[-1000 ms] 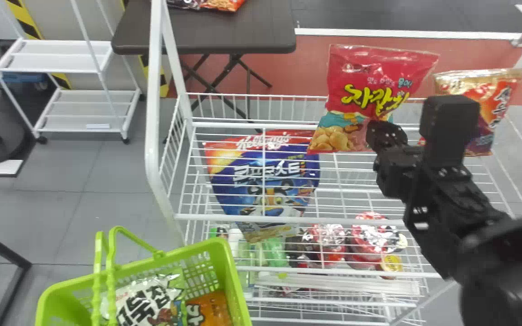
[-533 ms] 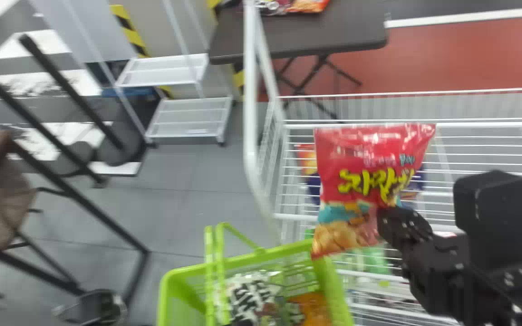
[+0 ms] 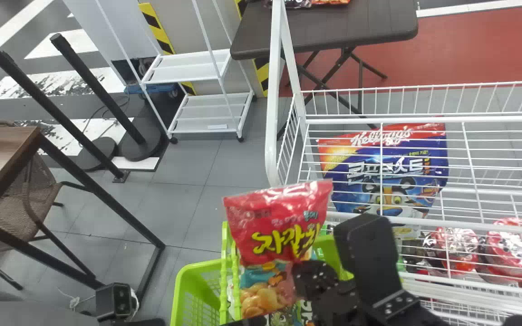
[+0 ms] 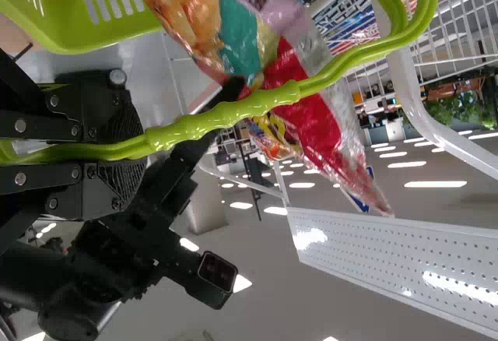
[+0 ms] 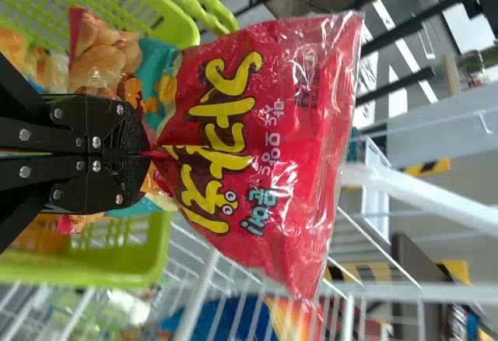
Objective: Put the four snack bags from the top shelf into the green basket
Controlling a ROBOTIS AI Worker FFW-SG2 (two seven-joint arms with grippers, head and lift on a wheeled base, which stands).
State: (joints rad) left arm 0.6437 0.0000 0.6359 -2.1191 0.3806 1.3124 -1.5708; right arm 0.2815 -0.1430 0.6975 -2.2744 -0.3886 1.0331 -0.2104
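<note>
One red snack bag (image 3: 279, 222), pinched in your right gripper (image 5: 144, 154) over the green basket (image 3: 180, 290). Your left gripper (image 4: 128, 154) clasps the handle (image 4: 311, 84); dropped here, the bag might snag on it.

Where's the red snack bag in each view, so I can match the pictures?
Head view: lower middle, red bag held over the green basket.
Left wrist view: across the middle, partly behind the handle.
Right wrist view: large, at the middle, in the right tool.
Shared landmark: the green basket.
</note>
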